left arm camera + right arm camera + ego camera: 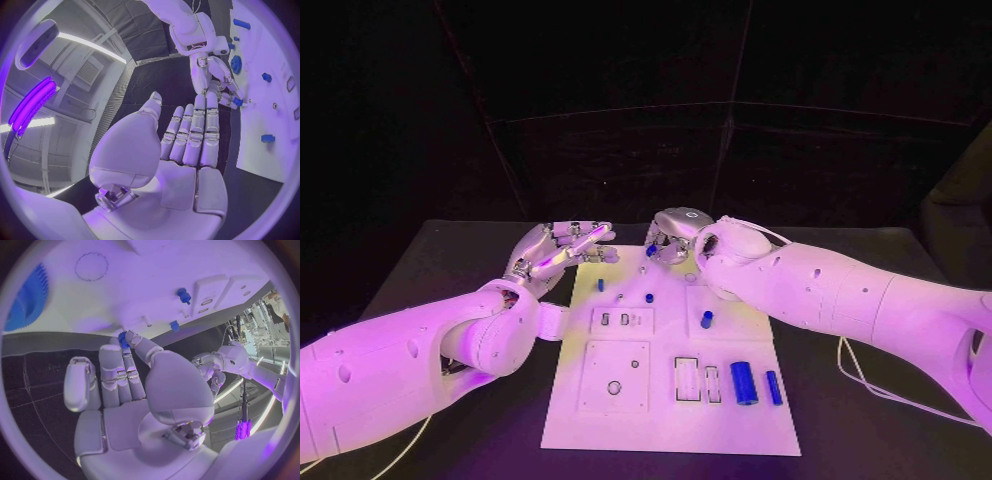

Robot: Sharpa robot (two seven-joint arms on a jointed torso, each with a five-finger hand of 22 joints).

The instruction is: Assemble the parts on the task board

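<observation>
- Head view: a white task board (672, 420) lies in the middle of a black surface (877, 430), its long side running away from the robot.
- Near the board's front right corner two blue cylinders (744, 383) lie side by side, just right of two narrow rectangular slots.
- A smaller blue piece (707, 319) sits on the right half of the board at mid length. Two small blue pegs (649, 297) stand further back, nearer the middle.
- The left robot hand (564, 250) hovers at the board's far left corner, its fingers stretched out and apart, nothing between them.
- The right robot hand (678, 236) is over the board's far edge, fingers curled down around a small blue part (652, 249) at its fingertips.
- Left wrist view: the left robot hand (178, 150) shows an open palm with straight fingers lying close side by side and the thumb apart, holding nothing. Beyond it the right robot hand (215, 75) reaches down to the board (275, 120), its fingertips pinching the small blue part (237, 101). A blue gear (236, 64) lies on the board just beside that hand.
- Right wrist view: the right robot hand (134, 385) pinches the small blue part (123, 340) between thumb and finger, right at the board (144, 285). The blue gear (28, 297) sits at the rim. Two blue pegs (183, 294) stand on the board further on.
</observation>
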